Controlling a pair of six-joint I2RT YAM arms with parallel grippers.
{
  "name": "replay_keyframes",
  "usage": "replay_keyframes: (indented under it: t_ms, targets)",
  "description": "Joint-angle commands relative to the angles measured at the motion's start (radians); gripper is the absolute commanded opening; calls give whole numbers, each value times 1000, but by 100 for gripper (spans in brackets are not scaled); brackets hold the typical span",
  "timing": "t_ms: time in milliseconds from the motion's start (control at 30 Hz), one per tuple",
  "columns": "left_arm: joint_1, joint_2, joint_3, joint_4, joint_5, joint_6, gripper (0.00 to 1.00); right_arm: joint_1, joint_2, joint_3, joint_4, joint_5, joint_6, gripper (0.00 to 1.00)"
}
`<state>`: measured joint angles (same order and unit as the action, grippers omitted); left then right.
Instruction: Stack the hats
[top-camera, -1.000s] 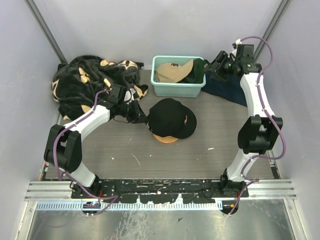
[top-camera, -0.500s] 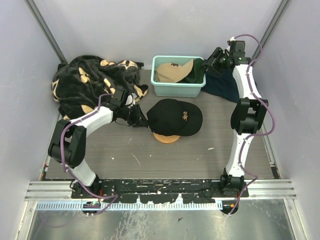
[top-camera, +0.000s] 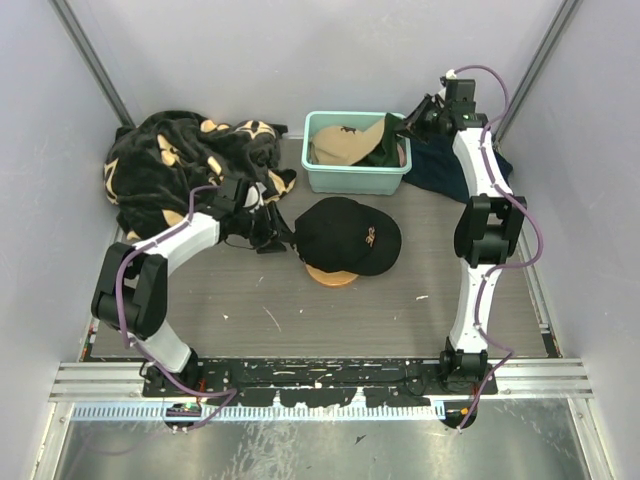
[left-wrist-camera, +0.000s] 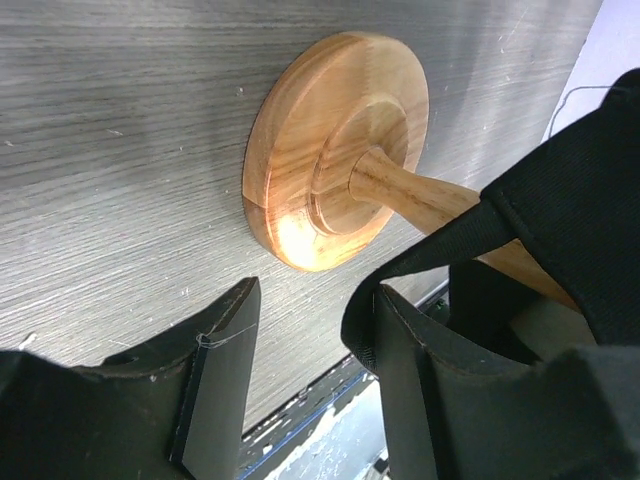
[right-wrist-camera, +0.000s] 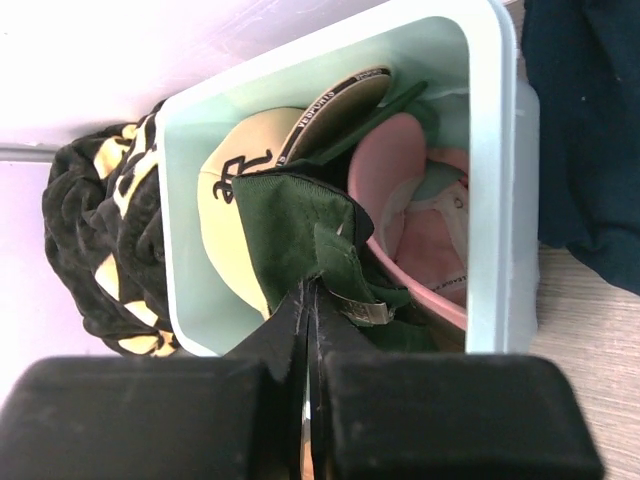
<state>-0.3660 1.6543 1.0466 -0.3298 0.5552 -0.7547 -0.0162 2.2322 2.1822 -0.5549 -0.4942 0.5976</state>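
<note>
The black hat (top-camera: 345, 235) with its tan logo sits on a wooden stand (left-wrist-camera: 335, 150) mid-table. My left gripper (top-camera: 278, 235) stands open at the hat's left edge. In the left wrist view the gripper (left-wrist-camera: 318, 300) has the hat's black rim (left-wrist-camera: 580, 200) lying against its right finger, not clamped. My right gripper (top-camera: 408, 122) reaches into the right end of the teal bin (top-camera: 355, 180). Seen from the right wrist, this gripper (right-wrist-camera: 310, 290) is shut on the back edge of the dark green hat (right-wrist-camera: 290, 225). The tan hat (right-wrist-camera: 225, 210) and pink hat (right-wrist-camera: 420, 220) lie beside it.
A big black blanket with tan flowers (top-camera: 180, 160) is heaped at the back left. A dark navy cloth (top-camera: 440, 165) lies to the right of the bin, under the right arm. Grey walls close in the table on three sides.
My right gripper has swung left over the bin and shut on the dark green hat. My left gripper has opened, letting go of the black hat on the stand.
</note>
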Motion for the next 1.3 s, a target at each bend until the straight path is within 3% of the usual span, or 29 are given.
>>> replay_keyframes:
  t_ms: [0,633,900,1267]
  targets:
    - [39,-55,11,6,-4,-3,56,6,-70,45,82,-12,19,1]
    - [74,-43,47,86,82,-49,61,-69,-255,192,187,-111,187,1]
    - [74,-60,96,76,96,-47,64,-114,-412,92,63,-109,113,1]
    - [82,-39,133,81,118,-51,67,-114,-777,-309,-159,-23,36,1]
